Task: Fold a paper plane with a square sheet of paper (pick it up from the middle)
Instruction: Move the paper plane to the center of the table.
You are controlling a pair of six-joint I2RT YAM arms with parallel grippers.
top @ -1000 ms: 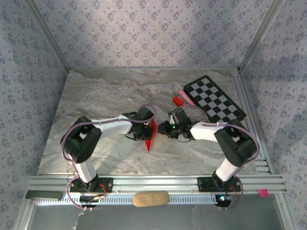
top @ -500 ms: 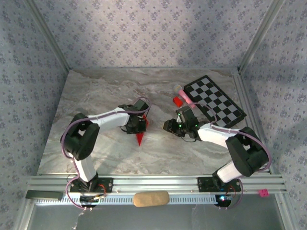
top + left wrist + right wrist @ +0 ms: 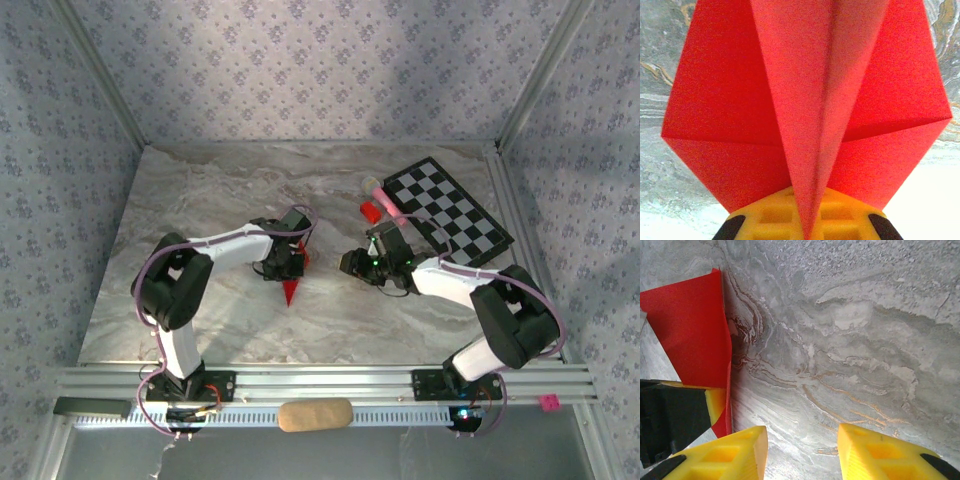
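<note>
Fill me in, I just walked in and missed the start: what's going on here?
The left gripper is shut on the paper plane, a folded red dart over the marble table. In the top view its nose points toward the near edge. The right gripper sits open beside it, holding nothing.

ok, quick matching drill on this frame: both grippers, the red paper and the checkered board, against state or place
1. left gripper
2. right gripper
3. paper plane
4. checkered board

a. open, empty
b. far right of the table
c. shut on the plane
d. red, folded to a point

Pairs: 1-c, 2-a, 3-d, 4-b
</note>
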